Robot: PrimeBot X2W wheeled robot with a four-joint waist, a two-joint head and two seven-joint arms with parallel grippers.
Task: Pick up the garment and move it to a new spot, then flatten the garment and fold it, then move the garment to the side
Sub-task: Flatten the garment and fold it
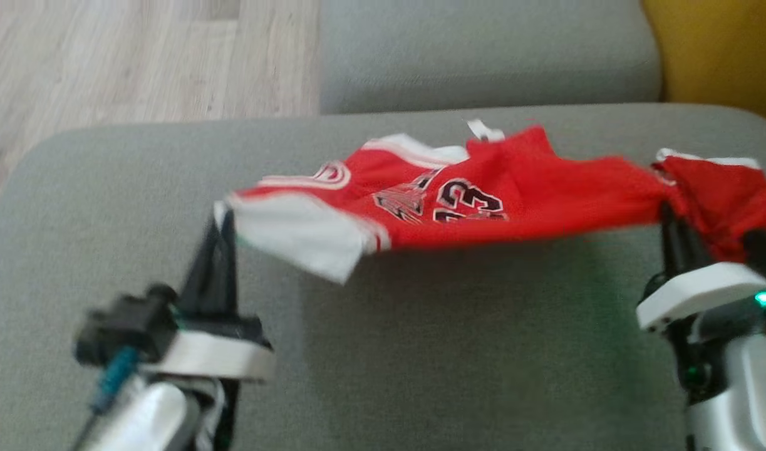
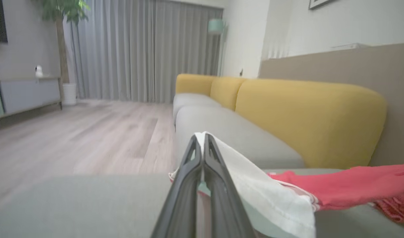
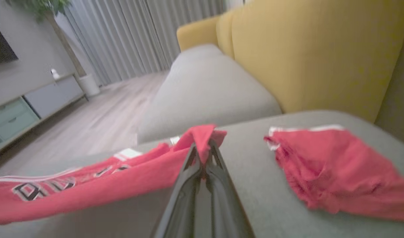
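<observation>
Jaws of the left gripper clenched on the white-trimmed edge of the red jersey; jaws of the right gripper clenched on a red fold at its opposite edge. The jersey — printed side up, number 23 showing — spans the gap between the two, held taut above the grey sofa seat with its shadow beneath. A second red cloth lies crumpled on the seat just beside the right gripper, in front of the yellow backrest; wooden floor beyond the seat's left side.
</observation>
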